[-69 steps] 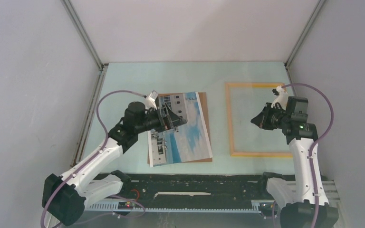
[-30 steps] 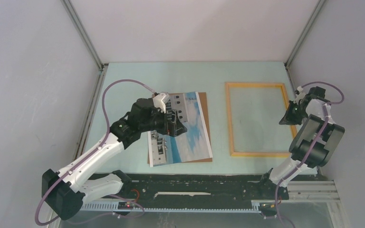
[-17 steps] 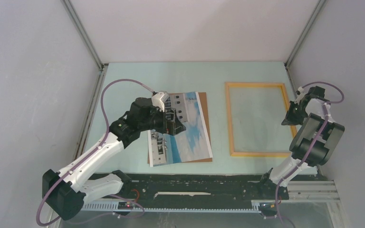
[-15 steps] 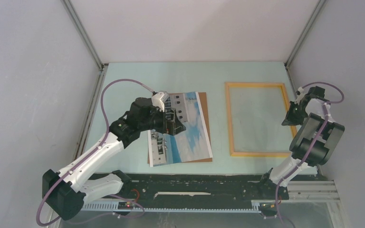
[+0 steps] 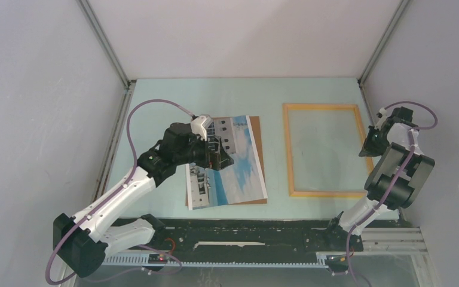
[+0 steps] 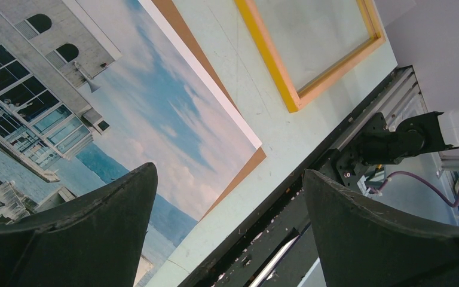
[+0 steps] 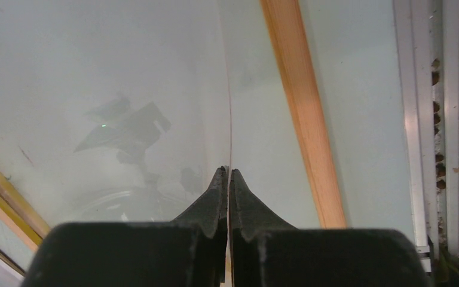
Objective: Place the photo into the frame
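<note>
The photo (image 5: pixel 239 164), a white building under blue sky, lies left of centre on a brown backing board (image 5: pixel 256 128). My left gripper (image 5: pixel 218 154) hovers over the photo's left half, wide open with nothing between its fingers; in the left wrist view its gripper (image 6: pixel 228 173) frames the photo (image 6: pixel 155 107). The yellow-orange frame (image 5: pixel 323 107) lies flat at the right. My right gripper (image 5: pixel 367 146) sits at the frame's right side, shut on the thin edge of the clear pane (image 7: pixel 224 89), which runs up from my right gripper (image 7: pixel 228 170) beside the frame's wooden side (image 7: pixel 305 119).
Grey enclosure walls stand close on both sides, the right one just beyond the right arm. A black rail (image 5: pixel 245 230) runs along the near table edge. The backing board (image 6: pixel 248 164) sticks out past the photo's right and near edges. The frame's corner (image 6: pixel 293 101) shows in the left wrist view.
The right arm has swung from over the frame's top right part out to its right side, edging a little further right in the last second. The left gripper has barely shifted over the photo.
</note>
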You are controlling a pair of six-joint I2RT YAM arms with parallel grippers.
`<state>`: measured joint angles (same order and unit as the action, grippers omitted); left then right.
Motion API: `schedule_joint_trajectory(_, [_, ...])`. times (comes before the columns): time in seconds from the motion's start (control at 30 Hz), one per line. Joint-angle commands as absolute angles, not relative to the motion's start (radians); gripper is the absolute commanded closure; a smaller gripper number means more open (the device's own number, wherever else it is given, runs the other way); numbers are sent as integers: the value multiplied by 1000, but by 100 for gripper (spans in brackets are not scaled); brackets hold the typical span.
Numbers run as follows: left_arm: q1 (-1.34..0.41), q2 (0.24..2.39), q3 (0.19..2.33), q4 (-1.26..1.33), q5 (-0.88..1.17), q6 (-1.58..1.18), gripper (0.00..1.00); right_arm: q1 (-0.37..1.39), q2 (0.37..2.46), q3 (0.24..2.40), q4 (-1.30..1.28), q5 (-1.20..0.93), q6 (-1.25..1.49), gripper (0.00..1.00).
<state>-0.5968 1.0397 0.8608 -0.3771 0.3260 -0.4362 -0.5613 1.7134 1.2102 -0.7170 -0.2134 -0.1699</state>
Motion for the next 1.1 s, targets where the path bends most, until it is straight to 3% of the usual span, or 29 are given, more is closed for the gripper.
schedule_joint_trajectory(0.0, [-592,1016,867,-348,344,-426,0,-571,1715,1258,-698,-155,-187,100])
schedule_joint_trajectory(1.07, [-610,1046,856,-339,351,-429,0,-541,1769,1334,-789,-219,-275,100])
